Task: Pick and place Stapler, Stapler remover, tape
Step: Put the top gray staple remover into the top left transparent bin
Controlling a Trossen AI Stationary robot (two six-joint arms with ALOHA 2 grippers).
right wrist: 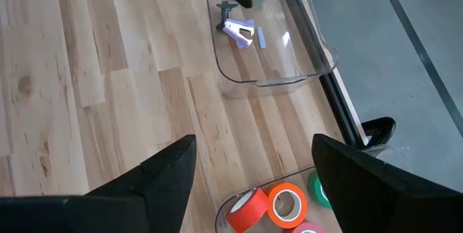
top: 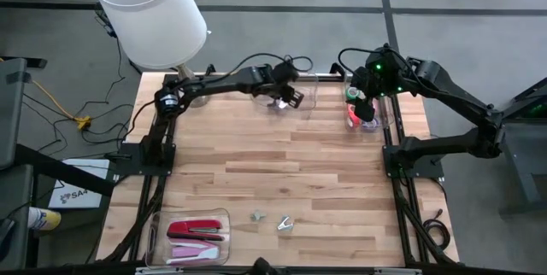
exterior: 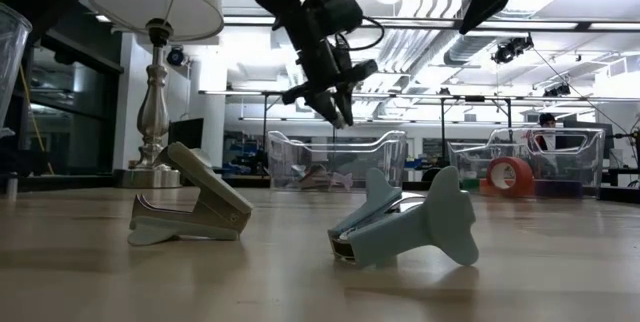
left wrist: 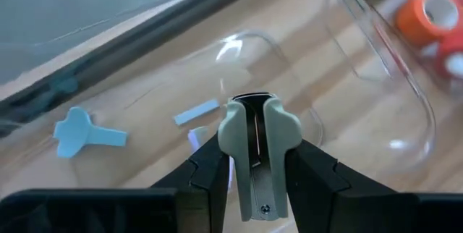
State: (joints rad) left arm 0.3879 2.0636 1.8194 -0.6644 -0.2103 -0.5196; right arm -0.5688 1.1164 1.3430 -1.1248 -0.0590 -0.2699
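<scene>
The left gripper [left wrist: 255, 162] hangs over a clear bin [top: 301, 96] at the far middle of the desk [top: 282, 172]. Its jaws are clamped on a pale green staple remover [left wrist: 257, 146]. The right gripper [right wrist: 249, 164] hangs over the far right bin [top: 389, 119], where the tape rolls [right wrist: 278, 205] lie. Its jaws are apart and hold nothing. Two more staple removers [top: 272, 220] lie near the front, and the staplers [top: 195, 229] rest in the near left tray [top: 154, 224].

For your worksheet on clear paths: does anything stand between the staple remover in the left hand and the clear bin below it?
Nothing visible does. The left hand holds the staple remover directly above the open-topped clear bin.
</scene>
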